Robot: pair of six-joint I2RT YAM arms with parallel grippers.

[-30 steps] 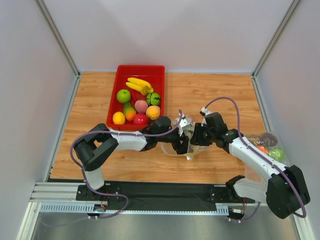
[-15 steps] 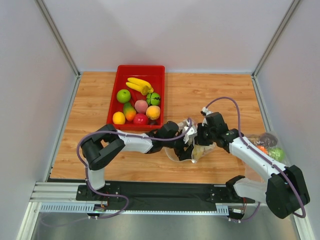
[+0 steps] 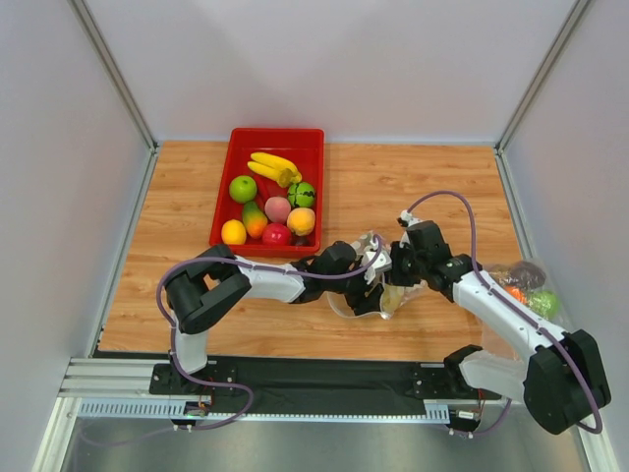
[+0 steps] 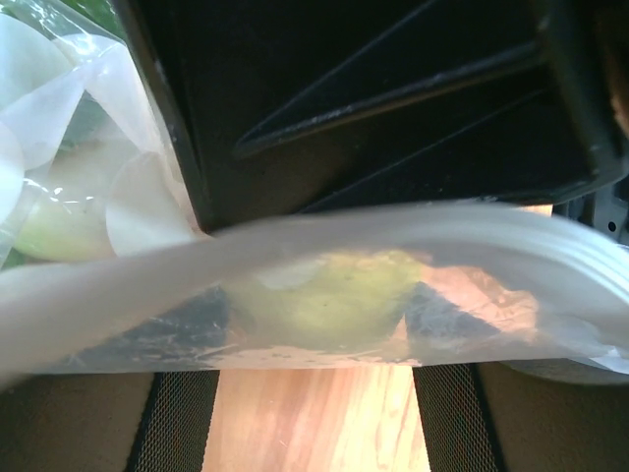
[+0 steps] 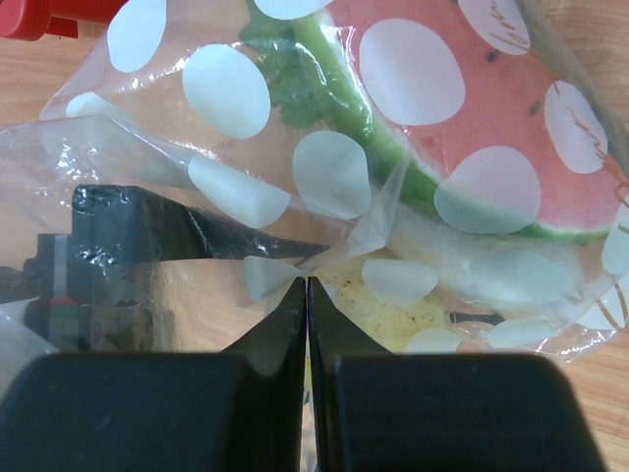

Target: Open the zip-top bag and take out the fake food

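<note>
Clear dotted plastic, the bag (image 3: 356, 303), lies at the centre of the top view on the wooden table (image 3: 423, 177), below the red tray (image 3: 278, 134). The left gripper (image 3: 370, 275) and right gripper (image 3: 393, 278) meet over it.

Left wrist view: the jaws stand apart at the bottom edge. The bag's blurred rim crosses above them, with yellow-green food (image 4: 324, 300) inside.

Right wrist view: the jaws are pressed together on a fold of the bag's film.
</note>
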